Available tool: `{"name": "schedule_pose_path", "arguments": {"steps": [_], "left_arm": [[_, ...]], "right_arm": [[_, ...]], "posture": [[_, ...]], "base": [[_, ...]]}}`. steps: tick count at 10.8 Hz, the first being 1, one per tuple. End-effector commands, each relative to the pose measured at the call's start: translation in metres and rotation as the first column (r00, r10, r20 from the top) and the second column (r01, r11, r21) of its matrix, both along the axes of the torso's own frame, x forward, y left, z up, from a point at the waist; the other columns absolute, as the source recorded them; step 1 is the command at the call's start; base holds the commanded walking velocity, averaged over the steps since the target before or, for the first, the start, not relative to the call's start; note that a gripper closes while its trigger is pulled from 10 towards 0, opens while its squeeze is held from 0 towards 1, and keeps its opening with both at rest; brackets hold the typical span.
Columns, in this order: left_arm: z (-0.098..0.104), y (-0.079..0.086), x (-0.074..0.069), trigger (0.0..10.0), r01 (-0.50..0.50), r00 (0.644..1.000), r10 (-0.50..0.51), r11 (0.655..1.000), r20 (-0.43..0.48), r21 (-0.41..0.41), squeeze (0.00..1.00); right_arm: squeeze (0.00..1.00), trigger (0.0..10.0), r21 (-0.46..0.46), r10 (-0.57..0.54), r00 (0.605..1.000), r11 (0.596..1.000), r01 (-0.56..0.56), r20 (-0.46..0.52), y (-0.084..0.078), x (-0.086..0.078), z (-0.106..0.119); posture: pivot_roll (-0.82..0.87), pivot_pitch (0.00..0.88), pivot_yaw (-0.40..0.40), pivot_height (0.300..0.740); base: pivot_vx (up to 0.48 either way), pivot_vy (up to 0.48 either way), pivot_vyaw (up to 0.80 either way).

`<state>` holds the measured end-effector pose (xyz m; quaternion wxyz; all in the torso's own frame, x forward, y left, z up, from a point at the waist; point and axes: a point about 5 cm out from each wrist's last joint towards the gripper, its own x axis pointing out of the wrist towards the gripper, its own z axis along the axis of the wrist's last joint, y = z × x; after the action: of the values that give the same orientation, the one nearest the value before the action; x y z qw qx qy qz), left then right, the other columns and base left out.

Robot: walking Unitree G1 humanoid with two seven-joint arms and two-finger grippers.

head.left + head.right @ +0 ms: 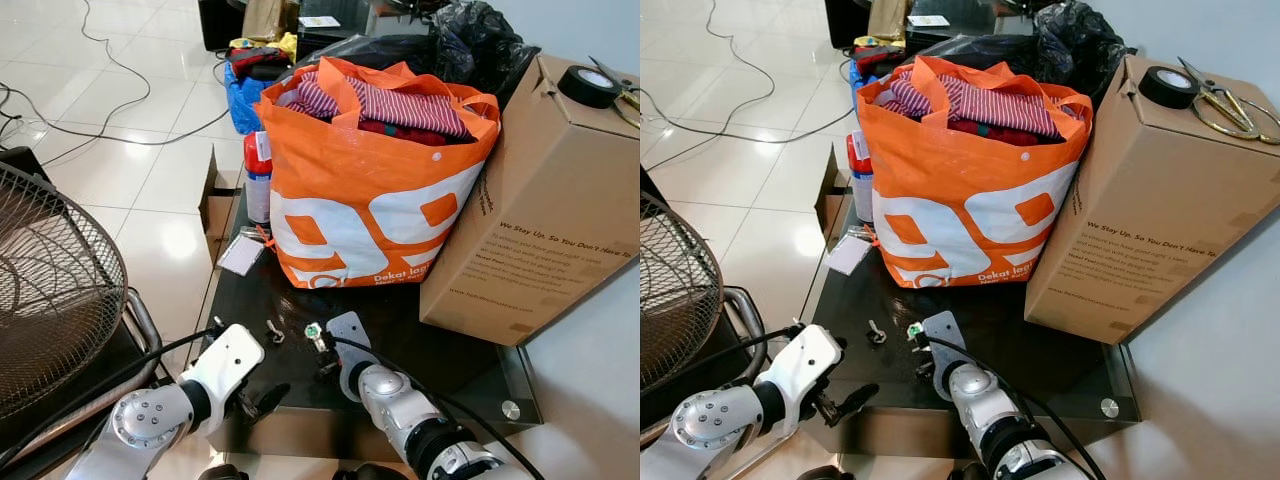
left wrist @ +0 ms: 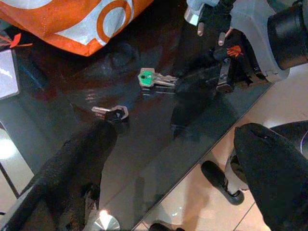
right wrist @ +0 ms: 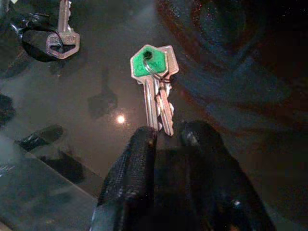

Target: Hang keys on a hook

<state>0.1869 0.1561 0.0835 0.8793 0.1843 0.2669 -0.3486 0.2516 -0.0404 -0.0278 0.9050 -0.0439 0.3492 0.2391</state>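
Two big things crowd the black glass counter [image 1: 470,375]: a brown cardboard box [image 1: 545,200] along the right edge, a roll of black tape [image 1: 590,85] and scissors [image 1: 1225,108] on its top, and touching its left side a stuffed orange shopping bag [image 1: 370,190] with striped clothing [image 1: 400,105] showing at the mouth. Off the counter's left edge stands a wire fan guard [image 1: 50,280], and cables [image 1: 110,120] trail over the white tiled floor [image 1: 150,170]. At the far left corner, tucked against the bag, a white spray can with a red cap [image 1: 258,175] stands upright, and a white tag [image 1: 241,254] lies flat just in front of it. Now down to the near edge, where the action is. The left gripper [image 1: 262,402] hangs just off the near-left corner, fingers spread wide. The right gripper [image 3: 168,139] is low over the near edge, and here are the keys [image 3: 155,79]: two on a ring, one with a green head, lying flat on the glass, blades pointing at the fingertips [image 3: 142,137], which sit right at the blade ends, close together with a narrow gap, pinching nothing. Beside the pair, apart from it, a single silver key [image 3: 62,36] lies on the counter too.
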Motion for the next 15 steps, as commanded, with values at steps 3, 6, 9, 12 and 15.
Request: {"name": "schedule_pose_path", "arguments": {"steps": [3,6,9,12,15], "left_arm": [[0.002,0.0,-0.001,10.0,0.0,1.0,0.0,1.0,0.005,0.003,0.0],[0.001,0.0,-0.002,10.0,-0.003,1.0,0.003,1.0,-0.001,0.001,0.0],[-0.001,-0.002,0.001,10.0,-0.001,1.0,0.001,1.0,0.005,-0.003,0.0],[-0.004,-0.014,0.014,10.0,0.024,0.999,-0.024,0.999,0.026,-0.027,0.0],[-0.007,-0.024,0.02,10.0,0.046,0.998,-0.045,0.998,0.039,-0.045,0.0]], "right_arm": [[0.0,0.4,-0.009,0.0,0.998,1.0,-0.001,-0.057,0.004,-0.01,-0.008],[0.0,0.0,-0.029,0.004,0.998,1.0,-0.005,-0.057,0.002,-0.01,-0.009],[0.0,0.0,-0.197,0.074,0.996,0.977,-0.08,-0.041,-0.031,0.002,-0.01],[0.0,0.0,-0.346,0.145,0.984,0.923,-0.171,-0.1,-0.094,0.024,0.003],[0.0,0.0,-0.321,0.155,0.986,0.933,-0.165,-0.056,-0.126,0.026,0.021]], "posture": [[0.01,0.075,-0.113,0.74],[0.01,0.075,-0.114,0.74],[0.0,0.059,-0.113,0.74],[-0.05,0.026,-0.102,0.74],[-0.08,0.006,-0.089,0.74]], "base": [[0.0,0.0,0.0],[0.0,0.0,0.0],[0.0,0.0,0.0],[0.0,0.0,0.0],[0.0,0.0,0.0]]}}
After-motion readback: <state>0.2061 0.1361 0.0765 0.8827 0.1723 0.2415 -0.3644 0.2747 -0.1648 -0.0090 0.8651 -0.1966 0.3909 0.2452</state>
